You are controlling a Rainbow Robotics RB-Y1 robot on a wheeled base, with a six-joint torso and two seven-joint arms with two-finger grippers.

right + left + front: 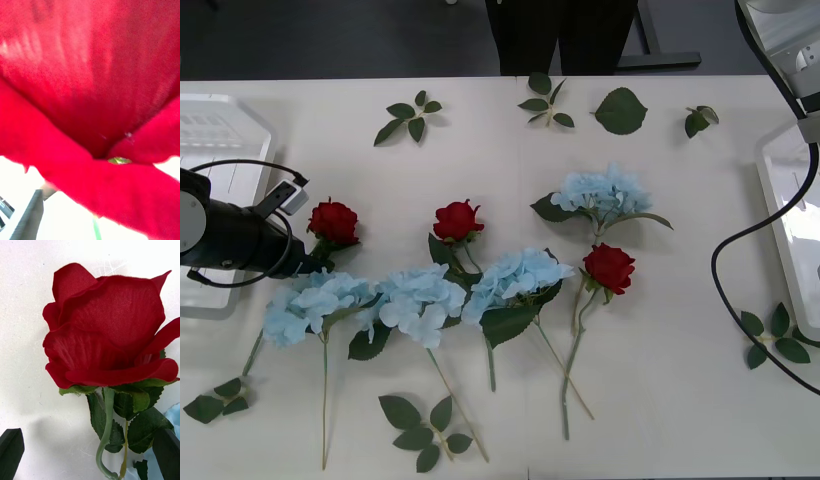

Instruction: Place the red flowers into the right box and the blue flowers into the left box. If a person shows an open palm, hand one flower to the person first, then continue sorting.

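Three red flowers lie on the table: one at the left [332, 220], one in the middle [457, 220] and one further right [609, 267]. Several blue flowers [420, 300] lie in a row among them. My left gripper [90, 444] is open, its black fingers [11, 450] either side of the left rose's stem [107, 420] just below the bloom; in the front view the left arm [230, 240] reaches in from the left. A red bloom [90, 93] sits right against the right wrist camera. The right arm [790, 40] is at the far right corner. The left box [210, 130] and the right box [785, 220] stand at the table's sides.
Loose green leaf sprigs lie along the far edge [412, 115] [620, 110], at the front [420, 430] and by the right box [770, 335]. A black cable [725, 260] loops over the table at the right.
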